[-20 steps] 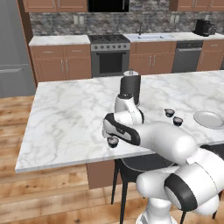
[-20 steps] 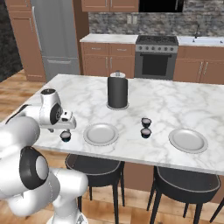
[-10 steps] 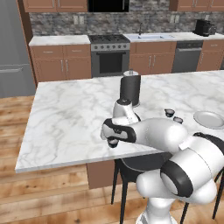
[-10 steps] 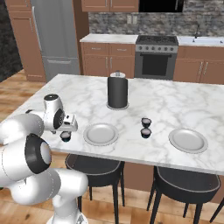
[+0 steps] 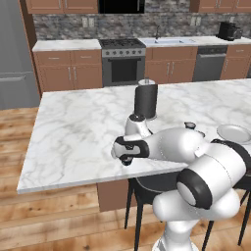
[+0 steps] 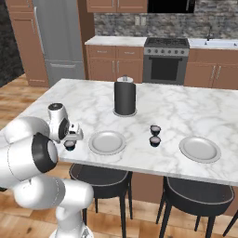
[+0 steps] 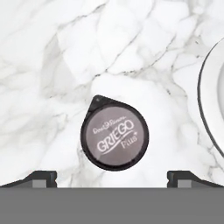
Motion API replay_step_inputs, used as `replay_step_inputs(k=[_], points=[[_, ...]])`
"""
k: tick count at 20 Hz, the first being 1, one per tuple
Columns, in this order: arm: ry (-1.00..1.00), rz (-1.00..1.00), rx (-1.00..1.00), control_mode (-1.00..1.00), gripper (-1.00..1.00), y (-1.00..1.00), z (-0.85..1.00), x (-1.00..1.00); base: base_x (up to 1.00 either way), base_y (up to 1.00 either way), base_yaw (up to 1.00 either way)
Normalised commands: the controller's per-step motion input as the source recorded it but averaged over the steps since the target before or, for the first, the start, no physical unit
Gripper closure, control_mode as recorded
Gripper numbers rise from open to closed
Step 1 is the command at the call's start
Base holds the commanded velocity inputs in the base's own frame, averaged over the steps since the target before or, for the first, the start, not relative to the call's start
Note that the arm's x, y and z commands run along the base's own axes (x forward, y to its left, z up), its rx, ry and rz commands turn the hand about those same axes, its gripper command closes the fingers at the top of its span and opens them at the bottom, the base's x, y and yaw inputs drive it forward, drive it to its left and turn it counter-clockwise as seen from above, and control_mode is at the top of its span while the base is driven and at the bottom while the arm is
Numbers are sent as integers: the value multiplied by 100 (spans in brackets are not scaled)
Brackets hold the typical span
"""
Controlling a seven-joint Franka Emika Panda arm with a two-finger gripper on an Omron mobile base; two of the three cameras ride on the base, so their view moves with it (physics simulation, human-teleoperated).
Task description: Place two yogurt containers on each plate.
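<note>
surface: white marble island top (image 6: 195, 109), grey veining, glossy, long rectangle; carries everything below.
arm: white Franka with dark joints, reaching low over the near left edge of the surface.
black cylinder: tall matte black canister (image 6: 124, 97) with white knob on top, upright mid-surface, far side of the left plate.
left plate: round shallow grey-white plate (image 6: 107, 142), raised rim, nothing in it; its rim curve shows at the right edge of the hand view (image 7: 209, 92).
right plate: same kind of plate (image 6: 200, 148), near right part of the surface, nothing in it; well apart from the left plate.
gripper: (image 6: 69, 142) pointing straight down just left of the left plate, hovering over one cup; also seen from the other side (image 5: 128, 158).
jaws: apart, wide; fingertips (image 7: 40, 178) stand either side of the cup with clear gaps, not touching it, holding nothing.
cup under gripper: small round dark yogurt container (image 7: 114, 132), greyish foil lid printed "GRIEGO Plus", small tab at its far-left corner; upright on bare marble, near but apart from the left plate rim.
cup pair: two more tiny dark cups with pale tops (image 6: 155, 129) (image 6: 155, 141), just beside each other on marble between the two plates, on neither.
fourth cup: can't tell where.
</note>
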Motion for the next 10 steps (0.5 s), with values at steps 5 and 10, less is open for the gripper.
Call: replay_step_inputs(k=[5,10], points=[[0,2,0,-100,-100,0,-17,10,0,0,0],[0,1,0,-100,-100,0,-16,9,0,0,0]])
